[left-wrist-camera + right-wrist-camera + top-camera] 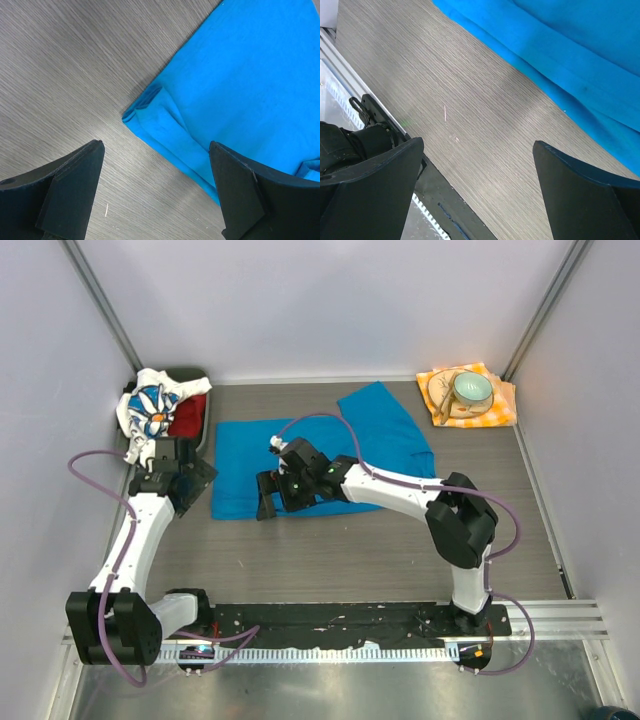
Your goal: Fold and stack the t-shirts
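Left gripper (156,146): you have its jaws spread wide, not closed on anything. In the left wrist view, a bunched, folded corner of the blue t-shirt (250,75) sits between the 2 fingers, nearer the finger at 3 o'clock, and bare table (75,65) fills the frame from 9 to 12 o'clock. From above, this gripper (178,472) hangs at the shirt's 9 o'clock edge.

Right gripper (479,145): its jaws are also spread wide and grip nothing. The right wrist view shows wood-grain table between the fingers, with the shirt's hem (560,55) running across from 12 to 3 o'clock. From above, this gripper (270,495) sits at the shirt's 6 to 7 o'clock edge.

The blue t-shirt (245,455) lies mostly flat at the table's centre, with 1 sleeve out toward 1 o'clock.

At 10 o'clock a dark bin (190,372) holds the daisy-print t-shirt (150,408), draped over its rim, with the red t-shirt (190,417) beside it.

At 2 o'clock the checked napkin (505,405) carries a pale green bowl (471,389). It is just beside the blue t-shirt's sleeve.
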`<state>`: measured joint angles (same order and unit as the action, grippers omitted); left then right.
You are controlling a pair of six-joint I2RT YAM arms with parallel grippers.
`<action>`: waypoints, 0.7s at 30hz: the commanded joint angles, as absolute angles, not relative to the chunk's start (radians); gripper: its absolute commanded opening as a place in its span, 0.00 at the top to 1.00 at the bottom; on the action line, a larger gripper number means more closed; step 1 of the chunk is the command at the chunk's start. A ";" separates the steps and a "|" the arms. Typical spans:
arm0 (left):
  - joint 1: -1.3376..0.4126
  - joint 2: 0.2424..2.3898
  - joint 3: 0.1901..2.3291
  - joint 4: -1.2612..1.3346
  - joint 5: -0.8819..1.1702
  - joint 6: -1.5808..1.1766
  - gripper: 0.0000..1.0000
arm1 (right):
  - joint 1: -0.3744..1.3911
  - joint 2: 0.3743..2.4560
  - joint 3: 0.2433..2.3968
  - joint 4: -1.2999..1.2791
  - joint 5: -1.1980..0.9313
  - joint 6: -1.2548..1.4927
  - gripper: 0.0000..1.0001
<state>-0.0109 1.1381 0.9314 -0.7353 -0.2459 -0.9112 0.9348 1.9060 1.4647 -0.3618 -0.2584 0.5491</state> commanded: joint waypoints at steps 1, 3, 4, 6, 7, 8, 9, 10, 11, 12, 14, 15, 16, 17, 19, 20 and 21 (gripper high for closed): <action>-0.003 1.131 0.923 -0.716 -0.230 -0.900 0.09 | 0.942 1.931 1.490 -0.308 -0.276 0.574 0.03; -0.003 1.131 0.920 -0.713 -0.227 -0.899 0.09 | 0.943 1.940 1.491 -0.296 -0.275 0.574 0.03; -0.005 1.131 0.922 -0.715 -0.227 -0.897 0.09 | 0.943 1.948 1.493 -0.290 -0.278 0.572 0.03; -0.003 1.131 0.922 -0.709 -0.225 -0.896 0.09 | 0.943 1.971 1.502 -0.281 -0.281 0.572 0.03; -0.003 1.131 0.922 -0.710 -0.225 -0.894 0.09 | 0.943 1.976 1.508 -0.275 -0.288 0.572 0.03; -0.003 1.129 0.923 -0.709 -0.224 -0.893 0.09 | 0.943 1.988 1.511 -0.267 -0.290 0.574 0.03; -0.003 1.131 0.922 -0.709 -0.224 -0.891 0.09 | 0.943 1.996 1.517 -0.267 -0.290 0.574 0.03; -0.003 1.131 0.923 -0.709 -0.225 -0.890 0.09 | 0.943 2.000 1.528 -0.267 -0.290 0.574 0.03; -0.003 1.131 0.922 -0.709 -0.225 -0.890 0.09 | 0.943 2.008 1.532 -0.267 -0.294 0.574 0.03; -0.003 1.134 0.925 -0.709 -0.224 -0.887 0.09 | 0.943 2.019 1.537 -0.267 -0.295 0.577 0.03; 0.023 1.134 0.927 -0.709 -0.225 -0.884 0.09 | 0.943 2.028 1.548 -0.267 -0.302 0.578 0.03; 0.028 1.134 0.925 -0.709 -0.225 -0.882 0.09 | 0.943 2.034 1.551 -0.267 -0.301 0.578 0.03; 0.029 1.135 0.925 -0.710 -0.225 -0.881 0.09 | 0.943 2.036 1.555 -0.265 -0.301 0.578 0.03; 0.031 1.134 0.925 -0.706 -0.224 -0.881 0.09 | 0.943 2.039 1.557 -0.267 -0.296 0.577 0.03; 0.031 1.135 0.925 -0.706 -0.222 -0.879 0.09 | 0.943 2.043 1.560 -0.265 -0.291 0.574 0.03; 0.032 1.135 0.925 -0.706 -0.221 -0.879 0.09 | 0.943 2.045 1.563 -0.267 -0.290 0.571 0.03; 0.032 1.135 0.925 -0.706 -0.219 -0.877 0.09 | 0.942 2.049 1.565 -0.267 -0.288 0.568 0.03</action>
